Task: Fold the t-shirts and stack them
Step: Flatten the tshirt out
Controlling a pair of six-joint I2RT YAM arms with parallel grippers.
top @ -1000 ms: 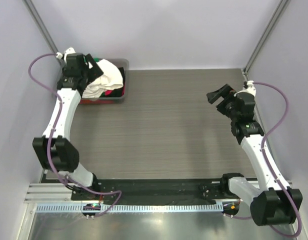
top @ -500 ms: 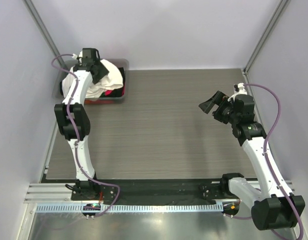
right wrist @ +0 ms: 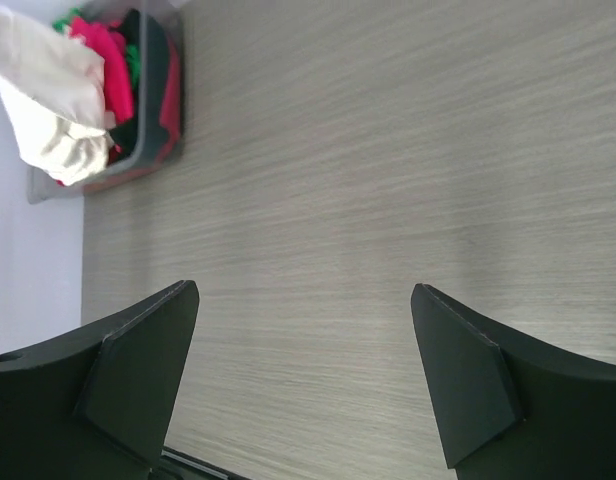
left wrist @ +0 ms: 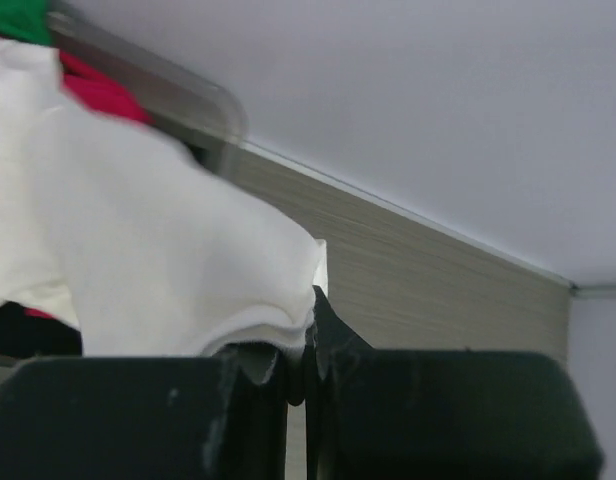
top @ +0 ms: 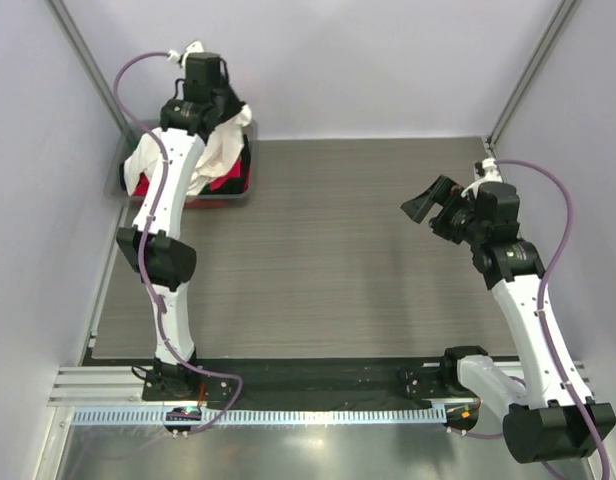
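Cream-white tee (left wrist: 138, 250) pinched by left fingers (left wrist: 138, 420) over grey bin (right wrist: 178, 70); right fingers (right wrist: 138, 370) spread wide.

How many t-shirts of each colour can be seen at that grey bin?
Cream-white t-shirt: 1
Pink-red t-shirt: 1
Green t-shirt: 1
Black t-shirt: 1
Total: 4 showing; others may lie hidden underneath.

left gripper (left wrist: 300, 352) pinched shut, right gripper (right wrist: 304, 294) spread wide, both arms raised.
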